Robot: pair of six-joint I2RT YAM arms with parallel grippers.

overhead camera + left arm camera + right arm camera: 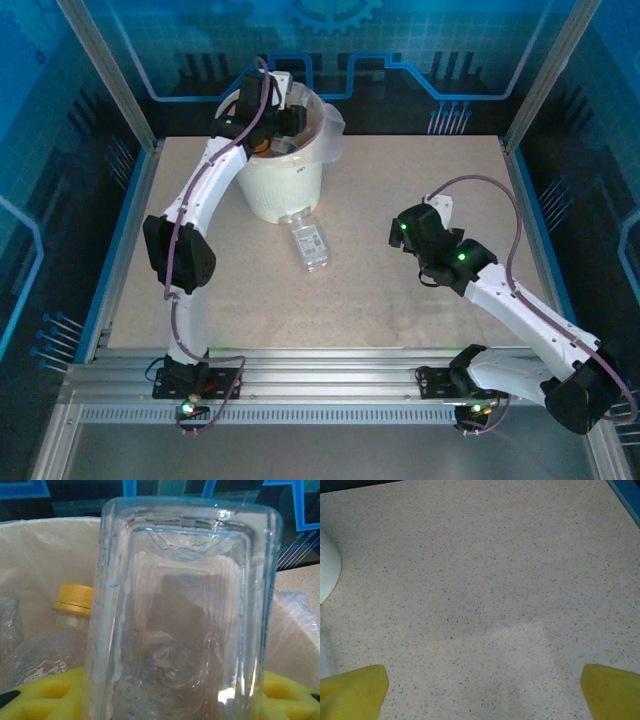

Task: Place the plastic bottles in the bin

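Observation:
My left gripper (268,125) hangs over the mouth of the white bin (283,185), shut on a clear plastic bottle (182,605). In the left wrist view that bottle stands between the yellow fingers (40,695), its base towards the camera. Below it, inside the lined bin (45,550), lies another clear bottle with a yellow-orange cap (74,599). A third clear bottle (310,240) lies on the table just in front of the bin. My right gripper (405,238) hovers open over bare table right of that bottle, its fingertips (352,692) wide apart with nothing between them.
The speckled table (485,580) is fenced by metal posts and blue panels. The bin's white wall (327,572) shows at the left edge of the right wrist view. The left arm curves along the table's left side up to the bin.

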